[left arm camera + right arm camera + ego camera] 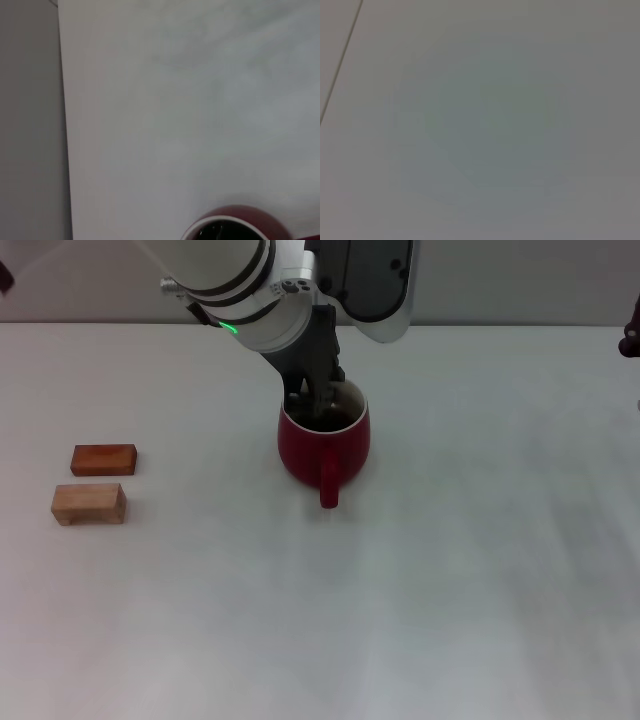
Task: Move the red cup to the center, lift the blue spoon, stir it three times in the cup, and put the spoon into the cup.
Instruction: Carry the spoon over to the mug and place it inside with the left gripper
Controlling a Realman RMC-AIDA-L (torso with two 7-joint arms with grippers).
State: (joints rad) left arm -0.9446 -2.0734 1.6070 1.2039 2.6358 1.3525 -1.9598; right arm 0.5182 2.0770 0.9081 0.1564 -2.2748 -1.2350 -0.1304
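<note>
The red cup [325, 440] stands upright near the middle of the white table, its handle toward me. Its rim also shows in the left wrist view [235, 216]. My left gripper [316, 400] comes down from the upper left and reaches into the cup's mouth. The blue spoon does not show in any view; it may be hidden by the gripper or inside the cup. My right gripper [630, 335] is parked at the far right edge of the head view, well away from the cup.
Two small wooden blocks lie at the left of the table, a reddish one [103, 459] and a paler one [89, 503] just in front of it. The table's far edge [500, 326] runs behind the cup.
</note>
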